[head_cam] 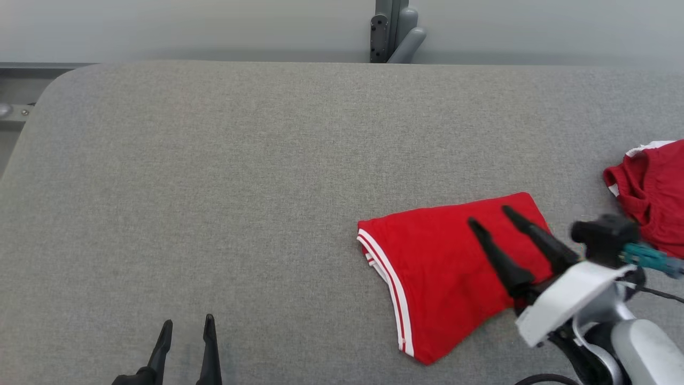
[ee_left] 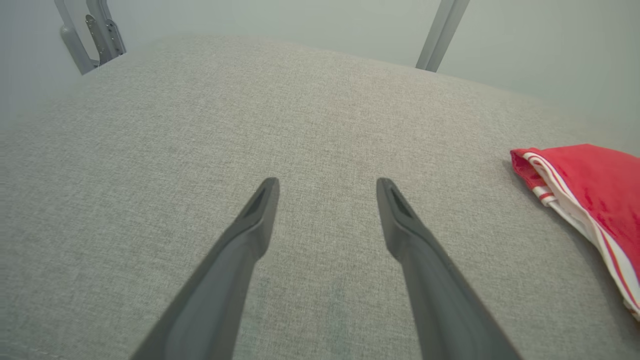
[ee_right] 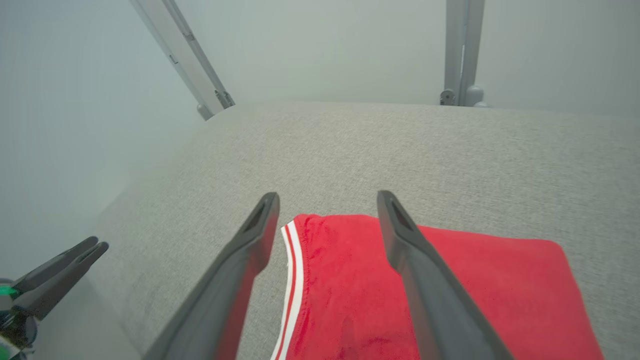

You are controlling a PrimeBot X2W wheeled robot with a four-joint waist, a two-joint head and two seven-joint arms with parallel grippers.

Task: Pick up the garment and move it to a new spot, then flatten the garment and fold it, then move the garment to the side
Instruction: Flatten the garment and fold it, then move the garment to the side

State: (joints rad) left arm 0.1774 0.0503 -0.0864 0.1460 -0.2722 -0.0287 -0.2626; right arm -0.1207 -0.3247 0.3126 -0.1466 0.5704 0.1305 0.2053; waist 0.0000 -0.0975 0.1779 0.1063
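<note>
While the folded red garment (head_cam: 438, 267) lies lower right of centre on the table (head_cam: 214, 160), right gripper (head_cam: 490, 215) hovers over it, jaws wide and empty; left gripper (head_cam: 188, 320) wide too, bottom left. Risk: a low fingertip could snag cloth when pulling away, undoing the fold.

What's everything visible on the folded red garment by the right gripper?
The red garment is a soft, knit-looking cloth, folded flat into a rough trapezoid, with white stripes trimming its left edge. It lies on the grey fabric table, at the right near side in the head view. The right gripper is over it, jaws open, gripping nothing; contact can't be told. A second red garment lies apart to its right.
</note>
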